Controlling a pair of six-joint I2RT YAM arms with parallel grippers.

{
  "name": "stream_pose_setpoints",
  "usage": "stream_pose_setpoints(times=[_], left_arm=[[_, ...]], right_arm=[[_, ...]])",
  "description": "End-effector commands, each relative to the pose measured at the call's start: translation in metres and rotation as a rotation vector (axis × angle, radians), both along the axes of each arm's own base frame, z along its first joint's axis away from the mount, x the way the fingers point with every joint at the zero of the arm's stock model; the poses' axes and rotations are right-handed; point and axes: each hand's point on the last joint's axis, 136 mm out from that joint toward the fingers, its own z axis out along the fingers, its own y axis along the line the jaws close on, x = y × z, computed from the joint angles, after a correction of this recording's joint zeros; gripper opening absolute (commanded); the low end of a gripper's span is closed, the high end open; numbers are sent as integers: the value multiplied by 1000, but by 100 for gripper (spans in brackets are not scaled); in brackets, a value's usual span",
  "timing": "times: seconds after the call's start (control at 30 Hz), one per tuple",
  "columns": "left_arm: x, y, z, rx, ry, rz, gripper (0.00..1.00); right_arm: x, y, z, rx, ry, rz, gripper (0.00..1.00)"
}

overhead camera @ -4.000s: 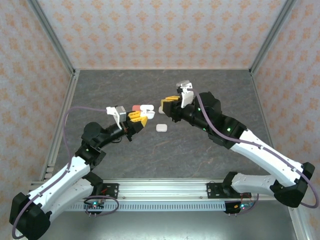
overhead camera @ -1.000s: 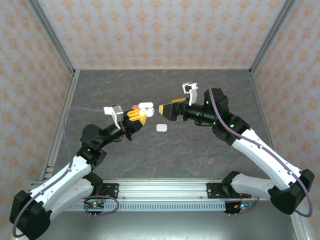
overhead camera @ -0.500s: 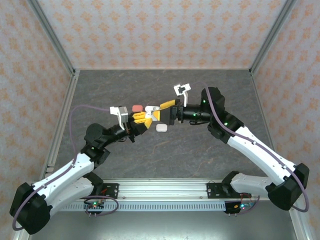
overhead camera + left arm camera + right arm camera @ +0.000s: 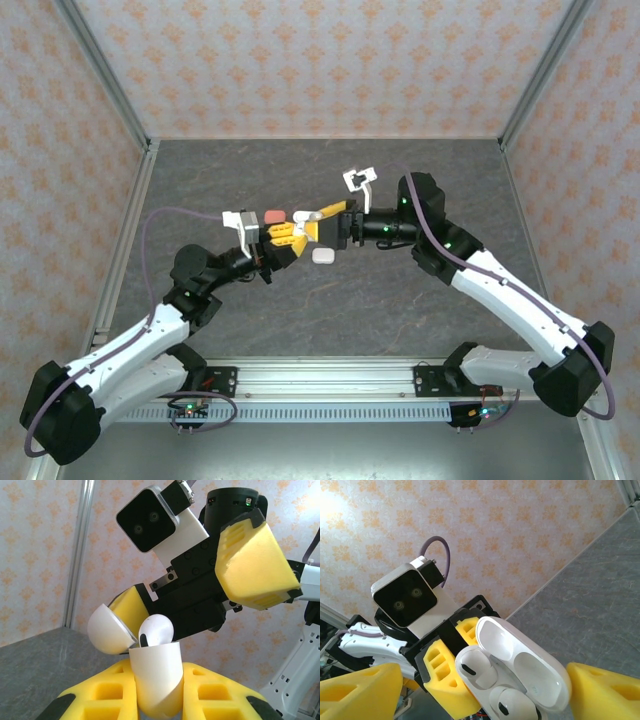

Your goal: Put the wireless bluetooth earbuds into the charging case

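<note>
Firmly, my left end effector (image 4: 283, 236) clamped the open charging case (image 4: 520, 672), two white earbuds (image 4: 474, 667) seated inside; my right end effector (image 4: 322, 224) stood spread wide either side of it.

**Open charging case gripped in front of a second gripper**

The left gripper (image 4: 157, 696) clamps a white charging case (image 4: 157, 675) upright between its yellow fingers (image 4: 100, 700) at the bottom edge. The lid (image 4: 107, 630) is swung open to the left, and one white earbud (image 4: 156, 629) sits in the case with its rounded head above the rim. Just behind, the right gripper (image 4: 192, 587) faces the lens with jaws apart, one yellow finger behind the lid and the other high on the right. A boxy camera (image 4: 150, 517) sits above it. Behind are a grey table (image 4: 40, 660), a metal post (image 4: 80, 555) and a patterned wall (image 4: 35, 555).
</note>
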Motion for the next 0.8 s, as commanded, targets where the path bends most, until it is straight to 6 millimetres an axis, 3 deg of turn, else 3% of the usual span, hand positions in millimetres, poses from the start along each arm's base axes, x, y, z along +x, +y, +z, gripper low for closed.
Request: stream_pose_setpoints(times=[0.0,0.5,0.63,0.77], left_arm=[[2,-1,13,-3,-42,11,0],[6,-1,9,6,-28,25,0],[13,0,2,32,14,60,0],[29,2,-22,113,120,126,0]], right_arm=[[-20,-7,35,65,-101,48,81],[-13,-18,17,-4,-100,-45,79],[8,-35,6,-103,-110,-211,81],[36,-66,-12,-214,-105,-447,86]])
